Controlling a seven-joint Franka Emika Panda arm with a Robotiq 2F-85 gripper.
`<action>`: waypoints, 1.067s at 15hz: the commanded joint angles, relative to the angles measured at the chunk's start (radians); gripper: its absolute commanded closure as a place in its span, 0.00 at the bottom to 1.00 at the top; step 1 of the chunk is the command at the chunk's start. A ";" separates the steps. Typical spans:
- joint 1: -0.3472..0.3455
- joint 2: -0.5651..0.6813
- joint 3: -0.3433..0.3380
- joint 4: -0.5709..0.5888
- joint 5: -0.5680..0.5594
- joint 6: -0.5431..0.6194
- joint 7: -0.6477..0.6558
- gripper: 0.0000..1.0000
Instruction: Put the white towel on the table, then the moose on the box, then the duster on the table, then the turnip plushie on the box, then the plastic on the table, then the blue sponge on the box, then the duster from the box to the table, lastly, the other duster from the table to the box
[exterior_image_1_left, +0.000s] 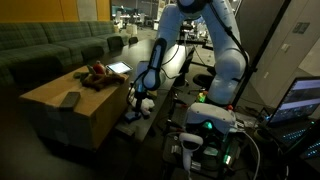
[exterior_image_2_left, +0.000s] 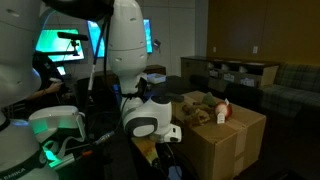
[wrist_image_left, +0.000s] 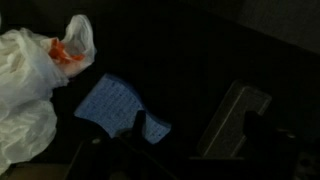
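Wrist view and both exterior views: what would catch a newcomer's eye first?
The white robot arm dominates both exterior views, reaching down beside the brown cardboard box, whose top carries plush toys. In the wrist view, a blue sponge lies on the black table beside crumpled white plastic.

The brown box (exterior_image_1_left: 60, 120) stands at the left, with plush toys (exterior_image_1_left: 97, 75) and a dark flat thing (exterior_image_1_left: 70, 99) on its top. The white arm (exterior_image_1_left: 160, 50) reaches down just beside it (its end is lost in shadow). Behind is a green couch (exterior_image_1_left: 50, 45).
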 joint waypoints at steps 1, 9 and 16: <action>0.030 0.072 -0.035 0.051 -0.031 0.062 -0.023 0.00; 0.139 0.147 -0.133 0.105 -0.116 0.179 -0.021 0.00; 0.161 0.197 -0.180 0.145 -0.168 0.232 -0.021 0.00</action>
